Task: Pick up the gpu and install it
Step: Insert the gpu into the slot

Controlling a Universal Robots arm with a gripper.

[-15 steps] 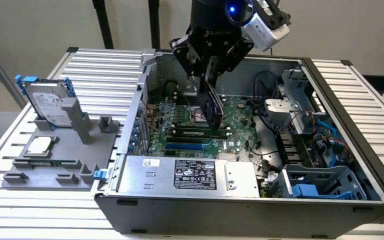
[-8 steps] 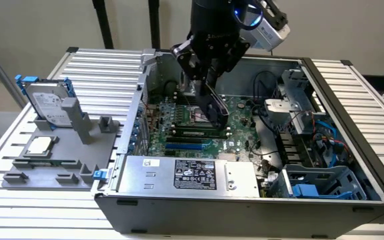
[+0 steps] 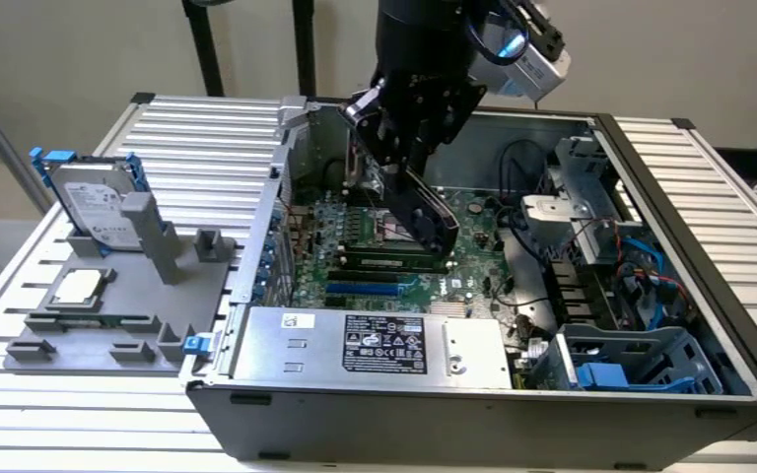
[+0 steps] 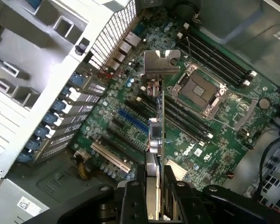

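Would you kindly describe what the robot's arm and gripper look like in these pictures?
The arm is a glossy black cylinder. A silver-grey box with a dark round lens is mounted beside its wrist. The gripper is matte black, built from angular linked plates with visible bolts and two flat fingers.

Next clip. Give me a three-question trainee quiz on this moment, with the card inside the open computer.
1. Fill in: the hard drive in its blue frame stands outside the case, on the exterior view's ____.
2. True or false: the claw is shut on the gpu.
3. Where is the gpu? A) lying flat on the hard drive, B) held over the motherboard, C) outside the case.
Key: 1 left; 2 true; 3 B.
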